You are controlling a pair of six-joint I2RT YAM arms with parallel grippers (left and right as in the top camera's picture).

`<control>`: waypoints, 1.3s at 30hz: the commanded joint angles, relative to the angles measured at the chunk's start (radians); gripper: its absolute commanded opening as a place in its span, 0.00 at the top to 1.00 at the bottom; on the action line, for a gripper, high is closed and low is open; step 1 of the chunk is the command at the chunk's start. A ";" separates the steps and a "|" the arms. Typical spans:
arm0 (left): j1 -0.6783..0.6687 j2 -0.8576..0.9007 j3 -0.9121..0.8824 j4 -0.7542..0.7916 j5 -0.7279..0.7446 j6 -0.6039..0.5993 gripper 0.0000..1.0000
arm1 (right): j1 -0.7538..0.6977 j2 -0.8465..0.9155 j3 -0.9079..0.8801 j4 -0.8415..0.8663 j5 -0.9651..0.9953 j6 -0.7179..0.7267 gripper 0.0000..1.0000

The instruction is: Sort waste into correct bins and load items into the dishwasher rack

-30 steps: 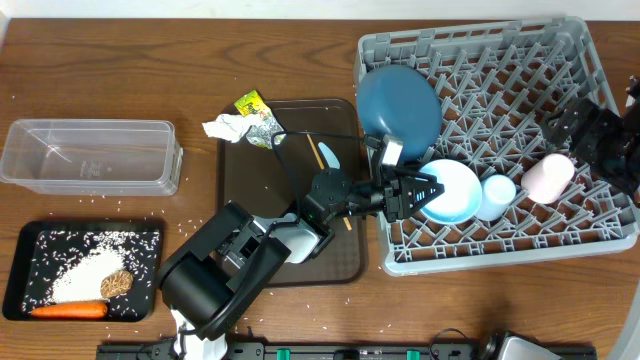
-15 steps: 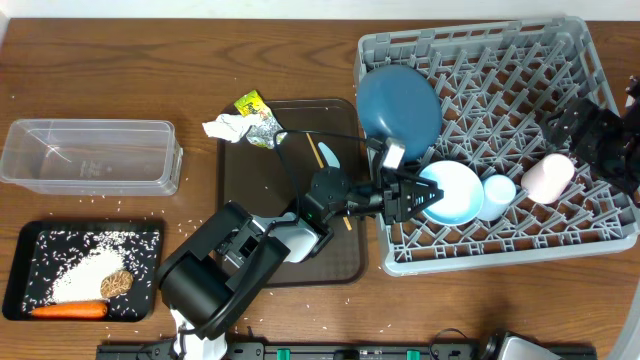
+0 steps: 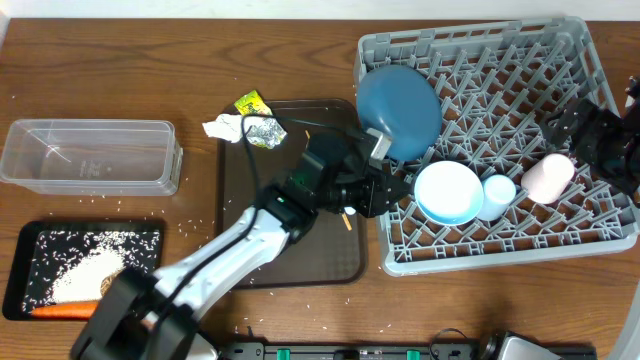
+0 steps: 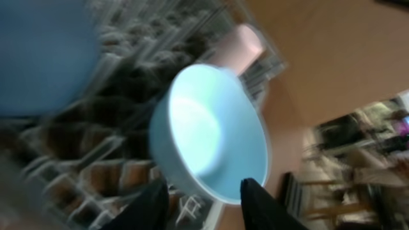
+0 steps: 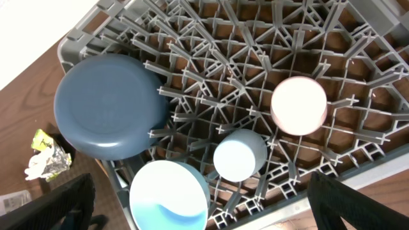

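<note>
Carrot [image 3: 66, 310] in black tray [image 3: 158, 229]: food bin. Wrappers [image 3: 255, 120] wait at brown tray's [image 3: 335, 255] 11 o'clock. Left gripper [image 3: 392, 192] spread, empty, at bowl's [image 3: 447, 192] 9 o'clock. Bowl sits in rack [image 3: 480, 60], ready for wash. Right gripper [image 5: 201, 191] spread wide, empty, over rack.

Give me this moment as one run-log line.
left claw: open, empty, at rack edge | right claw: open, above rack | racked: plate, bowl, pink cup, blue cup | unsorted: crumpled paper, wrappers

A round blue plate [image 3: 398, 105] leans in the grey plastic lattice rack [image 3: 510, 90]. A white bowl [image 3: 448, 192], light-blue cup [image 3: 498, 192] and pink cup [image 3: 548, 178] sit alongside.
</note>
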 commanded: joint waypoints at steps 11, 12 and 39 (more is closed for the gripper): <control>-0.071 -0.058 0.204 -0.377 -0.308 0.149 0.61 | -0.006 -0.003 0.003 -0.001 0.003 -0.016 0.01; -0.087 -0.058 0.217 -0.406 -0.333 0.149 0.61 | -0.006 -0.003 0.003 -0.001 0.003 -0.016 0.01; -0.233 0.091 0.502 -0.674 -0.456 0.312 0.25 | -0.006 -0.003 0.003 -0.014 0.003 -0.016 0.01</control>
